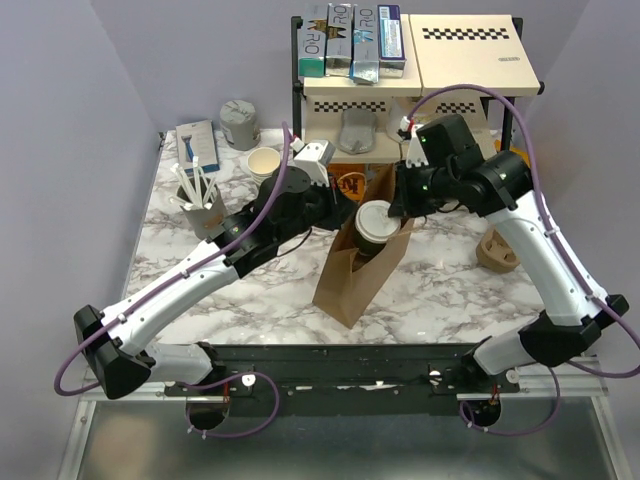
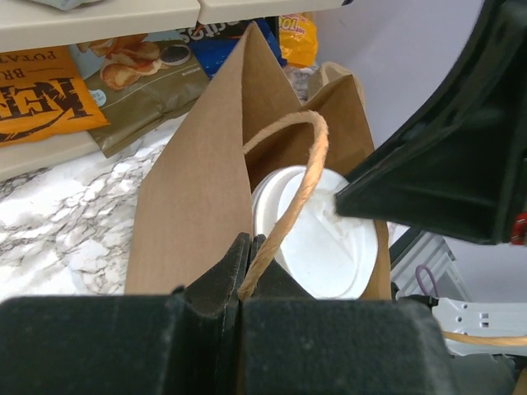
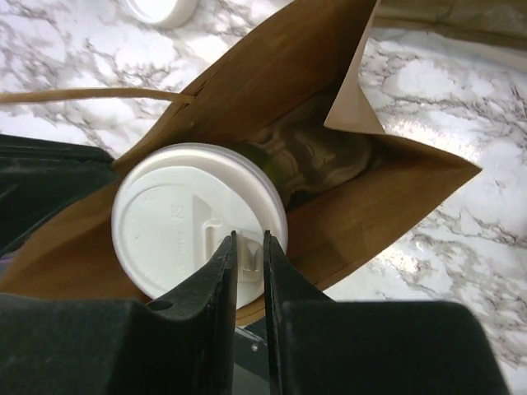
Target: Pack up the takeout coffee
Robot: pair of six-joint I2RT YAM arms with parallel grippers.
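Right fingers pinching white-lidded coffee, in bag

Left gripper at 6 o'clock, pinched on the twine handle of the paper bag. The takeout coffee stands inside, white lid uppermost. The right gripper touches the lid from 3 o'clock.

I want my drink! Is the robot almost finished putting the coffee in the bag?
Nearly. Done: the takeout coffee is lidded and partly inside the paper bag. In hand: the left gripper pinches the bag's handle, and the right gripper grips the lid at its rim. Left: lower it in fully and let go.
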